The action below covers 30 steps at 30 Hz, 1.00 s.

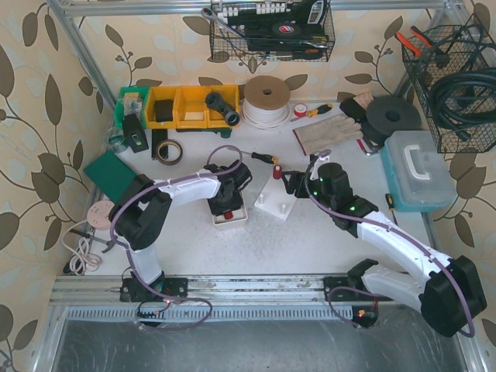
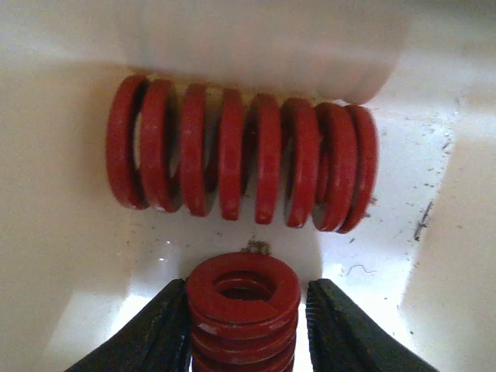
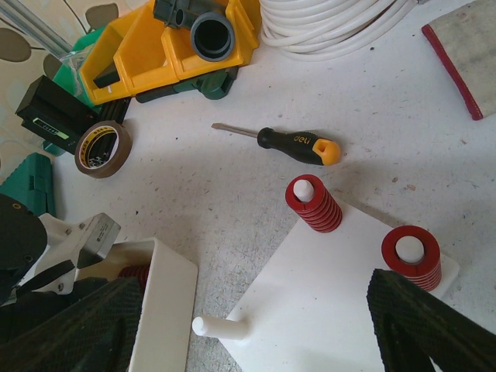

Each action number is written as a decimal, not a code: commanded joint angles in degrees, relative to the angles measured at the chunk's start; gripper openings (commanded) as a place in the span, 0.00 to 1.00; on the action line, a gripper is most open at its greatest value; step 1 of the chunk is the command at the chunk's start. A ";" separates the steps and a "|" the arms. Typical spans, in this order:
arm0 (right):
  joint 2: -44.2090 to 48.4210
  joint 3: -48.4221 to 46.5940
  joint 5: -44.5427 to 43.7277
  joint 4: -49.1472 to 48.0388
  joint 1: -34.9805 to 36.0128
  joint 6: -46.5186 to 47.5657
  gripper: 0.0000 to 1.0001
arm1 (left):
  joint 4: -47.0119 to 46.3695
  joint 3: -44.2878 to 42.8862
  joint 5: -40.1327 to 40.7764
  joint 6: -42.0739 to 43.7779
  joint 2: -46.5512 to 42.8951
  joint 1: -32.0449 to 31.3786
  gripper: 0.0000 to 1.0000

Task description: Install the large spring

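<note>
My left gripper is open around a red spring, whose long axis runs along my fingers with its open end toward the camera. Just beyond it, a longer spring lies crosswise in the white tray. My right gripper gapes empty over the pegged plate.

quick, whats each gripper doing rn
Left gripper: open around a red spring.
Right gripper: open, holding nothing.
</note>
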<state>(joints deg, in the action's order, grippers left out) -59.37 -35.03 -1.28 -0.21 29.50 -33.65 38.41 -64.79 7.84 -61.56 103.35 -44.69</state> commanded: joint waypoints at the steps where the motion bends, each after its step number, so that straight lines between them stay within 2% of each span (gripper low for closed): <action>1: 0.60 0.42 -0.13 -0.76 -0.06 -0.10 0.79 | 1.29 -2.59 0.23 0.78 0.98 -0.40 0.46; 4: 0.61 0.48 -0.09 -0.61 -0.05 -0.10 0.80 | 1.56 -2.95 0.33 0.83 1.02 -0.40 0.51; 12: 0.58 0.43 -0.06 -0.83 -0.08 -0.10 0.80 | 3.28 -4.94 1.68 2.00 1.24 -0.45 0.52; 27: 0.84 0.48 -0.29 -0.59 -0.06 -0.10 0.80 | 7.44 -6.87 2.91 3.73 4.15 0.13 0.43; 30: 0.93 0.44 -0.31 -0.59 -0.05 -0.10 0.80 | 7.85 -7.84 2.95 4.47 5.24 0.10 0.37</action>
<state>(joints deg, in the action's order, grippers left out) -59.31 -35.03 -1.30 -0.19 29.50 -33.65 43.68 -70.28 9.06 -58.39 107.04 -44.66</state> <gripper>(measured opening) 0.796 0.403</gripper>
